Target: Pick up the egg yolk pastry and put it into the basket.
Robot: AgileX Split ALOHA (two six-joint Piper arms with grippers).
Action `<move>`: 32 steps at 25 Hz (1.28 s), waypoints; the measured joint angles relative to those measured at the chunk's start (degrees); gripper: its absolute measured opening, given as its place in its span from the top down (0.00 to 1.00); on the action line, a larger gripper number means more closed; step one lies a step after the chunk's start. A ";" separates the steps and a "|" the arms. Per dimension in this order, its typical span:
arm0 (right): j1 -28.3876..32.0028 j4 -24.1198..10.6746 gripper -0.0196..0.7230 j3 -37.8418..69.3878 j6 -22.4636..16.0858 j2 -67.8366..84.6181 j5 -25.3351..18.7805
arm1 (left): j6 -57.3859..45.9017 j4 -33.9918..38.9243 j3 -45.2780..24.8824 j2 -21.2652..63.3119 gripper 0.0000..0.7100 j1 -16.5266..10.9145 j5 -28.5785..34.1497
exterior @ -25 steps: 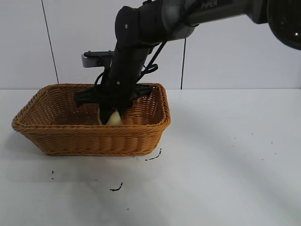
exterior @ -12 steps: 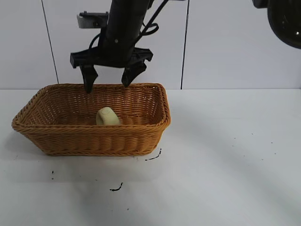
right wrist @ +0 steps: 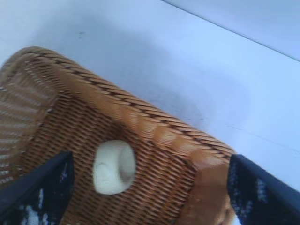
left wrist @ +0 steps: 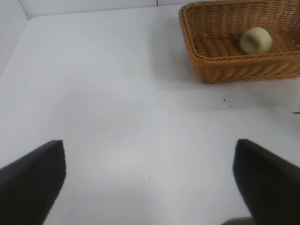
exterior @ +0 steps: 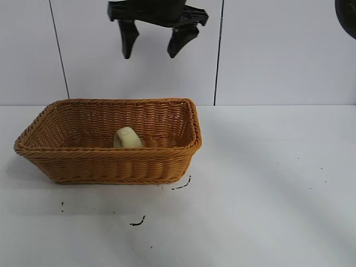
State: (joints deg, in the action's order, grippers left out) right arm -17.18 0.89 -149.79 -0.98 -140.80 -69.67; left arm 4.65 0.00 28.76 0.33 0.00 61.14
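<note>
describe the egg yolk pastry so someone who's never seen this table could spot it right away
Find the large orange-brown wicker basket at the left of the white table. Inside it, on the woven floor, lies the egg yolk pastry. It is a small, smooth, pale cream dome and the only thing in the basket.

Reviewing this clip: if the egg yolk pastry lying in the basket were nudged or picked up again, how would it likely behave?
The egg yolk pastry looks small and domed, so it is probably light and apt to roll if nudged, though the basket walls would likely stop it. Its smooth matte surface suggests soft baked dough that a hard squeeze could dent. The right claw hangs open above the basket, apart from the pastry.
</note>
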 joint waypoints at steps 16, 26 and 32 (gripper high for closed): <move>19.26 3.27 0.12 0.00 0.98 0.00 -0.06 | 0.00 0.00 0.00 0.00 0.02 0.00 0.00; 19.50 4.74 0.12 22.75 2.37 13.44 0.08 | 0.00 0.00 0.00 0.00 0.02 0.00 0.00; 19.50 4.88 0.12 44.89 4.37 29.40 0.21 | 0.00 0.00 0.00 0.00 0.02 0.00 0.00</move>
State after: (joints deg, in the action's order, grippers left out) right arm 2.32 5.77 -104.90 3.38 -111.40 -69.46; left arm 4.65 0.00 28.76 0.33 0.00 61.14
